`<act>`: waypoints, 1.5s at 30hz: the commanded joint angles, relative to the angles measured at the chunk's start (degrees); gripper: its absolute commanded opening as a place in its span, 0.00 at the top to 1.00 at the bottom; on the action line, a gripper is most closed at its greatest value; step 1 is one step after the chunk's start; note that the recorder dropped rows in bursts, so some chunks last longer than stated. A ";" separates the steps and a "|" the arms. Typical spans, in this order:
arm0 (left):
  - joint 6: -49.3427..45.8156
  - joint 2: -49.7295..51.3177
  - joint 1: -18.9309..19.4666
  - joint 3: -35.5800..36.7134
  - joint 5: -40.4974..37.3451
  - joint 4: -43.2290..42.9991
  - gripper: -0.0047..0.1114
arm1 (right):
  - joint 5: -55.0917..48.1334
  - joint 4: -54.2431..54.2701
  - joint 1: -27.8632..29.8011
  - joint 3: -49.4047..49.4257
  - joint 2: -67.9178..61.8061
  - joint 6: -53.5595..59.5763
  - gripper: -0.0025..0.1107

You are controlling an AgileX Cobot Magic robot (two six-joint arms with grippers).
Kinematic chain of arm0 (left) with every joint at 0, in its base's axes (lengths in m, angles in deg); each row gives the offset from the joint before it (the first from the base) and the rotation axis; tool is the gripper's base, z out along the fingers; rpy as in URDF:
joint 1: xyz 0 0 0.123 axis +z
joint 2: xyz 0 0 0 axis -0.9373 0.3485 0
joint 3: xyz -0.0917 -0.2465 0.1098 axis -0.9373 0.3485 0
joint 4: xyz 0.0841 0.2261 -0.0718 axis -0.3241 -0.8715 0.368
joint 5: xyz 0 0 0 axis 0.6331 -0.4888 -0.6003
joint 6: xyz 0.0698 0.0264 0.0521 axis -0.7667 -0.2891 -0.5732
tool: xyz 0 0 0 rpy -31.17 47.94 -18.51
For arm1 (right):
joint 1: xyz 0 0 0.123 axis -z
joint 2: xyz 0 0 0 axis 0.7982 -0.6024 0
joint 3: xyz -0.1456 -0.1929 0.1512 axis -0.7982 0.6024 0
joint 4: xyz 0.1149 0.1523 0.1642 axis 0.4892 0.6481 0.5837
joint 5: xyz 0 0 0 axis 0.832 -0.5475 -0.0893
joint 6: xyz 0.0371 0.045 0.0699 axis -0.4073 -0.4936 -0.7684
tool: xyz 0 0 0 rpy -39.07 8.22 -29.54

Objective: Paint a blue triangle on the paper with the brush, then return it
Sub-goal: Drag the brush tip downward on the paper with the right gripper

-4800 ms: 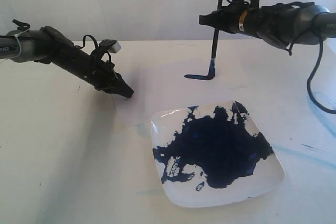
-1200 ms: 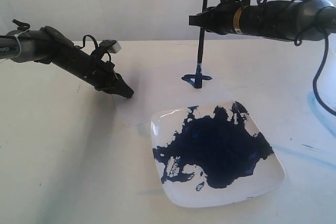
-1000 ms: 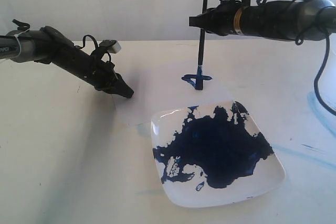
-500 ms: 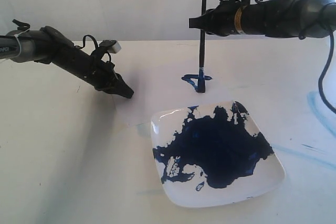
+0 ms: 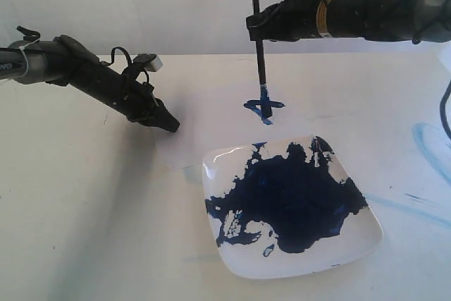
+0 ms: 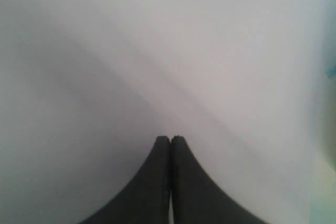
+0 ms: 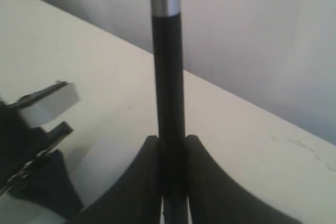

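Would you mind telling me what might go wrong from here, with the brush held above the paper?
The brush, upright in the right gripper, hangs tip-down over the blue triangle; its wet-looking tip may drip and blot it. The paint pool on the plate lies close by, so a low sweep back may drag paint across the paper.

Left arm [image 5: 77,68]: reaches in low, sloping down toward the desk. Left gripper [image 5: 171,125]: jaws pressed together. Right arm [image 5: 380,15]: raised, near horizontal. Right gripper [image 5: 255,22]: jaws clamped on the upright brush [image 5: 260,61].
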State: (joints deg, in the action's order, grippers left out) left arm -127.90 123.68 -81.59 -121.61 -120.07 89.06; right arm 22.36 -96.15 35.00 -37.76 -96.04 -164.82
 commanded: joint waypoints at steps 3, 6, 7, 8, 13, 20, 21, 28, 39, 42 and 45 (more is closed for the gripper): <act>0.48 -0.14 -0.04 0.19 -1.02 0.85 0.96 | 18.48 1.54 7.59 -2.45 0.30 6.05 0.98; 0.48 -0.14 -0.04 0.19 -1.02 0.85 0.96 | 30.29 6.50 11.76 -5.68 -3.57 6.05 0.98; 0.48 -0.14 -0.04 0.19 -1.02 0.85 0.96 | 32.02 7.14 12.19 -6.57 -4.60 5.73 0.98; 0.48 -0.14 -0.04 0.19 -1.02 0.85 0.96 | 32.99 7.26 12.61 -7.76 -6.01 4.70 0.98; 0.36 -0.14 -0.04 0.19 -1.12 0.85 0.96 | 32.99 4.40 13.43 -13.85 -12.32 -0.47 0.98; 0.36 -0.14 -0.04 0.19 -1.12 0.85 0.96 | 32.99 2.70 13.43 -18.10 -15.91 -1.90 0.98; 0.26 -0.14 -0.04 0.19 -1.12 0.85 0.96 | 32.99 2.70 13.43 -18.10 -16.05 -1.90 0.98; 0.25 -0.14 -0.04 0.19 -0.76 1.08 0.96 | 32.99 2.70 12.95 -18.10 -16.43 -1.90 0.98; 0.12 -0.14 -0.04 0.19 -0.76 1.22 0.96 | 32.99 2.48 11.69 -18.10 -18.03 -1.90 0.98; 0.12 -0.14 -0.04 0.19 -0.76 1.22 0.96 | 32.99 2.59 11.69 -18.10 -18.53 -1.90 0.98; 0.12 -0.14 -0.04 0.19 -0.76 1.22 0.96 | 32.99 2.59 11.69 -18.10 -18.55 -1.71 0.98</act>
State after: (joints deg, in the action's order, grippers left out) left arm -127.90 123.68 -81.59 -121.61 -119.94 89.06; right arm 54.74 -93.79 46.68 -55.67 -114.73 -166.44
